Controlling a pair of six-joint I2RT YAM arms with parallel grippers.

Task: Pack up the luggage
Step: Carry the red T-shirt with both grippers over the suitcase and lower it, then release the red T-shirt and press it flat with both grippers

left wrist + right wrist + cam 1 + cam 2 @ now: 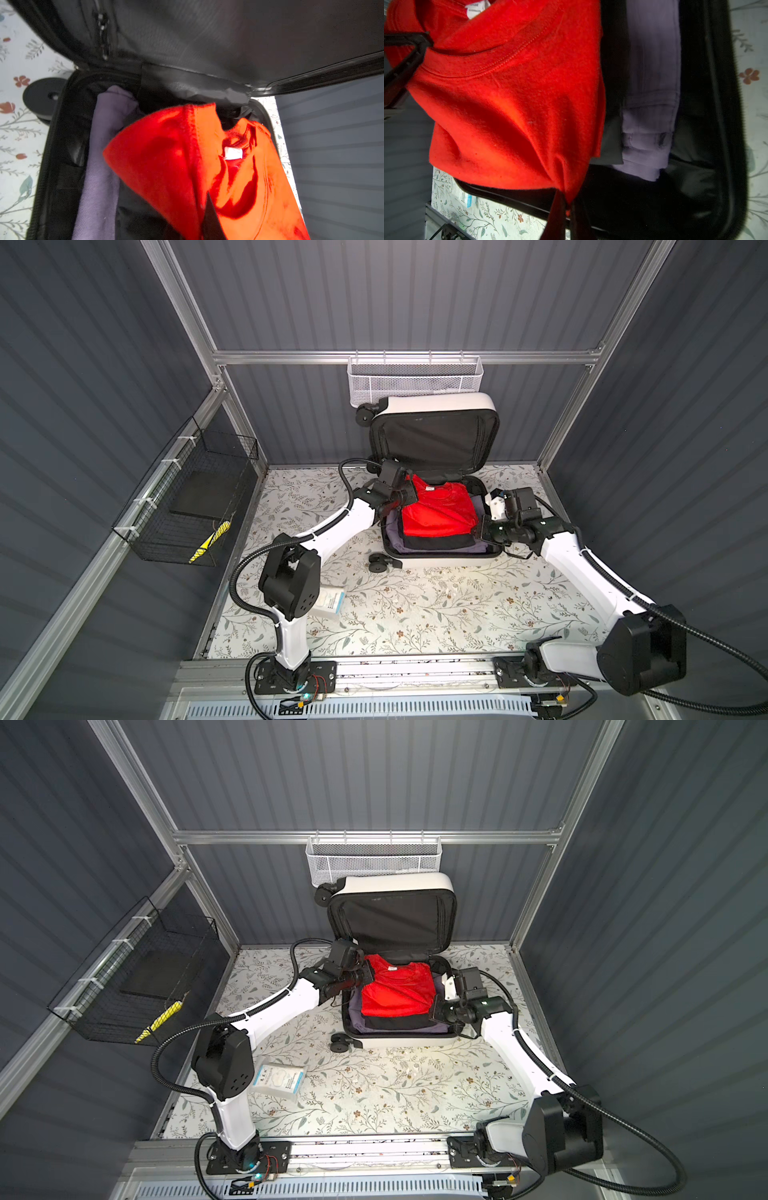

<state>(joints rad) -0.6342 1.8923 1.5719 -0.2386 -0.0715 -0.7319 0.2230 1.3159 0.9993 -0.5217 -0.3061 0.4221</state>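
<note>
The luggage (440, 403) lies open on the flowered bench (415, 605). Its black-lined lid stands upright and its lower half lies flat. Inside the lower half a red shirt (436, 510) is spread on top of a dark garment (436, 541), with a lilac garment (392, 531) beneath, showing along the luggage's wheel side and front edge. The shirt's collar, with its white label, points toward the luggage's hinge.

The left pincer (409, 494) is over the luggage's wheel side near the hinge, clamped on the red shirt's edge by the collar. The right pincer (566, 209) is at the opposite side of the luggage, toward its front, closed on a corner of the red shirt, which bunches between its black fingers (556, 207).

Behind the luggage's lid a white mesh basket (415, 381) hangs on the frame rail. In front of the luggage, off toward its wheel side, a small white box (278, 1079) lies on the bench.
</note>
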